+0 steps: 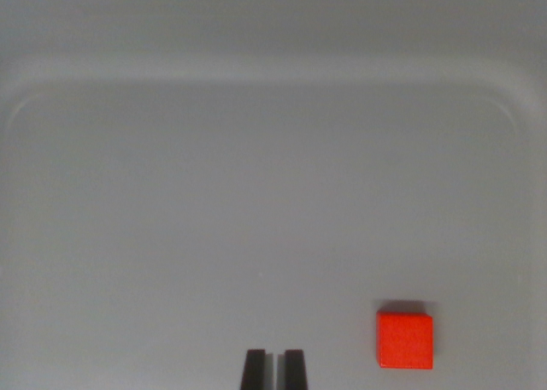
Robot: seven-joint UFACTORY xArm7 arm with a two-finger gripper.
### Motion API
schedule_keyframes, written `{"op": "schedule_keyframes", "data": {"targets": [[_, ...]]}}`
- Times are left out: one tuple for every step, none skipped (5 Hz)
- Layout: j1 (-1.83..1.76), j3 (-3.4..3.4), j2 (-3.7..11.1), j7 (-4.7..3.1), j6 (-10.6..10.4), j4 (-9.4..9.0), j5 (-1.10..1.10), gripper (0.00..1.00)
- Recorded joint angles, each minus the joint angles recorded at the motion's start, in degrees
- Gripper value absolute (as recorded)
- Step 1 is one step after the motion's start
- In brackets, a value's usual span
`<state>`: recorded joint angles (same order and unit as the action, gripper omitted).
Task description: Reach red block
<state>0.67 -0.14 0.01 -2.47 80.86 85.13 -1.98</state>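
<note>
At the bottom edge of the wrist view, the gripper (274, 369) shows its jaws nearly together and empty, while the red block (405, 340) lies apart toward the wrist view's right on the grey tray (256, 193), so translate sideways until centred over it.

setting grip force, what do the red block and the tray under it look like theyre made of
Red block: probably painted wood or hard plastic; flat, even matte colour, crisp edges. Tray: likely moulded plastic, possibly coated metal; smooth pale grey surface, rounded raised rim, soft sheen.
</note>
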Motion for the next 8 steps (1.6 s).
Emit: {"op": "schedule_keyframes", "data": {"targets": [[0.27, -0.26, 0.53, -0.20, -1.96, -1.55, -0.04, 0.00], [0.27, -0.26, 0.53, -0.20, -1.96, -1.55, -0.04, 0.00], [0.56, -0.55, 1.10, -0.43, -4.11, -3.25, -0.09, 0.00], [0.56, -0.55, 1.10, -0.43, -4.11, -3.25, -0.09, 0.00], [0.87, -0.85, 1.72, -0.66, -6.40, -5.07, -0.13, 0.00], [0.87, -0.85, 1.72, -0.66, -6.40, -5.07, -0.13, 0.00], [1.18, -1.15, 2.34, -0.90, -8.70, -6.88, -0.18, 0.00], [1.18, -1.15, 2.34, -0.90, -8.70, -6.88, -0.18, 0.00]]}}
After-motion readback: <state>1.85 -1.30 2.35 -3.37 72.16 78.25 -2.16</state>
